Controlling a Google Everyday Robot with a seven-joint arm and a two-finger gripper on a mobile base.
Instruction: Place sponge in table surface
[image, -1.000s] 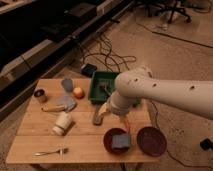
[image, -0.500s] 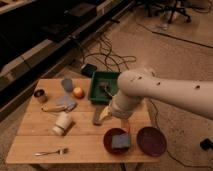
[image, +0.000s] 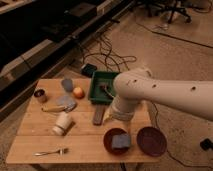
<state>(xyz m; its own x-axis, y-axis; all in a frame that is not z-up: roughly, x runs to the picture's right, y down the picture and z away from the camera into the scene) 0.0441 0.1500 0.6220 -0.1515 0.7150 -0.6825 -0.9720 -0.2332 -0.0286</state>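
Sponge (image: 121, 142) lies in red bowl (image: 108, 142) on tabletop (image: 40, 141). Hand (image: 121, 122) hangs high over the table between the green tray and the bowl, below the arm (image: 165, 92).

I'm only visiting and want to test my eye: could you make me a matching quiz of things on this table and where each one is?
Things:
1. sponge
2. fork
3. orange fruit
4. gripper

Places:
A. between the blue-grey cup and the green tray
B. over the table surface, between tray and bowl
C. inside the red bowl
D. near the table's front edge, alone

Pairs: 1-C, 2-D, 3-A, 4-B
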